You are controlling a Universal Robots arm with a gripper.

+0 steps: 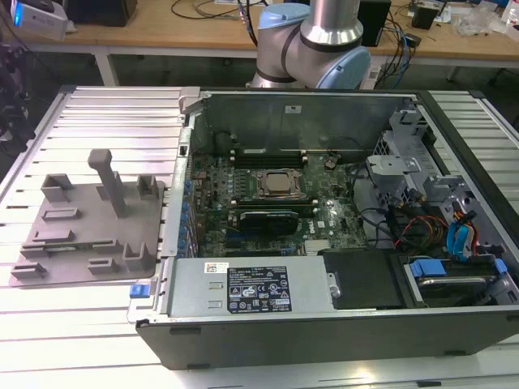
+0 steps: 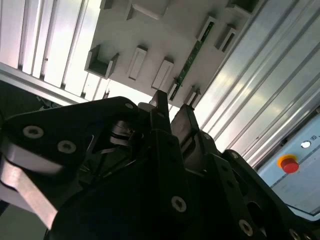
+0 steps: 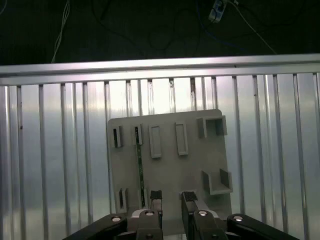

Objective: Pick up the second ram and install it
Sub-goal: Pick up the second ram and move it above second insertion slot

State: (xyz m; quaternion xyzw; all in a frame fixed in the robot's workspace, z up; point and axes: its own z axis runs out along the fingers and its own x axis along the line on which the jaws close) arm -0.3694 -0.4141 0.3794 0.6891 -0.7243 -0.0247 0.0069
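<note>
- Second ram [image 3: 139, 165] is standing on edge in a narrow slot of the grey plate [image 3: 170, 167], showing as a thin dark green strip in both wrist views.
- At the exterior view's left, the plate is lying flat on the slatted table [image 1: 105, 113]. Bare slats are running open past its far and near edges, and a tall post [image 1: 109, 182] is rising from it.
- In the first wrist view the gripper [image 3: 172, 200] is hovering over one edge of the plate, with its fingers parted and gripping nothing. The ram's slot is sitting just beside one fingertip, not between the two.
- Bare slats are flanking the plate on both sides there, leaving open room out to the table's raised rim.
- Toward the exterior view's right, the open computer case [image 1: 324, 340] is standing just beside the plate's edge. The CPU socket [image 1: 278, 184] is lying well inside its walls.
- The arm [image 1: 312, 40] is rising behind the case's far wall.
</note>
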